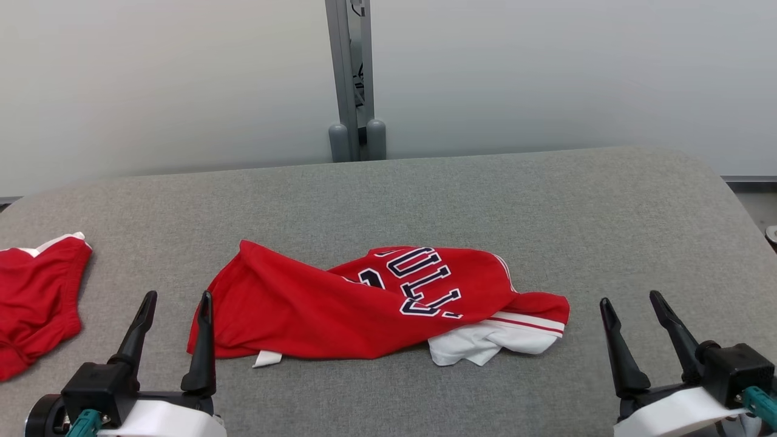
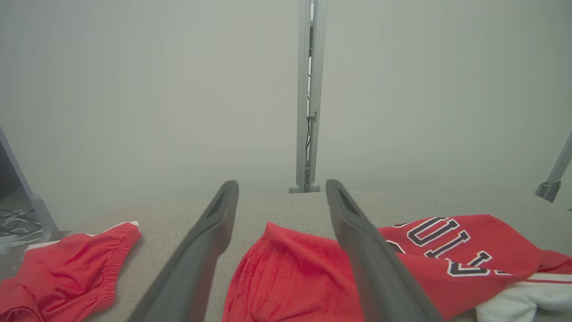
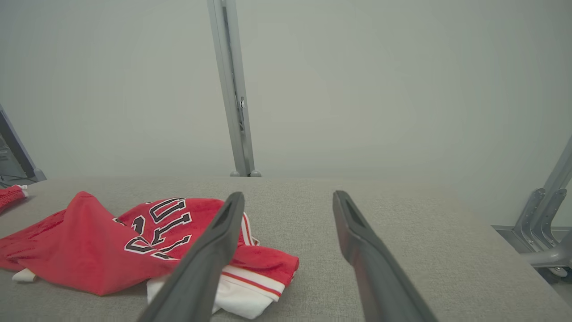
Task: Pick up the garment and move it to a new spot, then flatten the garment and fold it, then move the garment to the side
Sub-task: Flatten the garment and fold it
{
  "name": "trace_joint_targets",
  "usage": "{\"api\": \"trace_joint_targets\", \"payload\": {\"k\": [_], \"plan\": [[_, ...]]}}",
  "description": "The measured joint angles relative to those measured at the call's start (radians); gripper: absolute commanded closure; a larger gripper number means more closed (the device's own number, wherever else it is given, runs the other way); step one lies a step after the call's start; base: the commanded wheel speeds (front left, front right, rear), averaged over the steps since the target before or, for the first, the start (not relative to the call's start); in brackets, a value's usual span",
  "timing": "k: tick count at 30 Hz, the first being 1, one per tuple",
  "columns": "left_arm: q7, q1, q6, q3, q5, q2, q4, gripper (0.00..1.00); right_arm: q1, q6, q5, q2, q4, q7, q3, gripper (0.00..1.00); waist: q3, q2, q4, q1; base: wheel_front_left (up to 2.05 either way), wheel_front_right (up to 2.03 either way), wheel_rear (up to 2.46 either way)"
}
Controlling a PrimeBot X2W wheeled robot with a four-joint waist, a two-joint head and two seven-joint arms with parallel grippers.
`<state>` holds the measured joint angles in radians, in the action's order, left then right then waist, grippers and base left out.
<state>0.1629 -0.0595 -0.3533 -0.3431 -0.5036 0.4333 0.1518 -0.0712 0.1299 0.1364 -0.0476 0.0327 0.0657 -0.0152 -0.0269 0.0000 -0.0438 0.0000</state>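
Sitting crumpled in the middle of the grey table (image 1: 516, 194), the red jersey (image 1: 340, 309) isn't picked up yet. The left gripper (image 1: 178, 295) and right gripper (image 1: 630, 298) flank it, jaws spread wide and empty, probably so each can grab an end.

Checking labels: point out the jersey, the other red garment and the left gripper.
jersey (image 1: 291, 309): head view, red cloth beside lettering.
other red garment (image 1: 36, 297): head view, its middle.
left gripper (image 1: 178, 296): head view, between fingertips.

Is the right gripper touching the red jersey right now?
Apart. The head view shows a strip of bare grey table between the open right gripper and the white-trimmed end of the red jersey.
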Motion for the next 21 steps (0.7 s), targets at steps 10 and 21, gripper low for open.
{"api": "trace_joint_targets", "payload": {"k": [10,21], "plan": [[-0.01,0.012,-0.004,-0.006,0.001,0.003,0.021,0.0,0.007,0.0,-0.022,0.0,-0.221,-0.017,-0.027,0.0,0.019,0.0,0.038,0.0,0.0,0.0,0.0],[-0.012,0.031,-0.006,-0.01,0.001,0.002,0.032,0.0,0.195,0.0,0.053,0.0,-0.577,0.104,-0.063,0.0,0.067,0.0,0.082,0.0,0.0,0.0,0.0]]}}
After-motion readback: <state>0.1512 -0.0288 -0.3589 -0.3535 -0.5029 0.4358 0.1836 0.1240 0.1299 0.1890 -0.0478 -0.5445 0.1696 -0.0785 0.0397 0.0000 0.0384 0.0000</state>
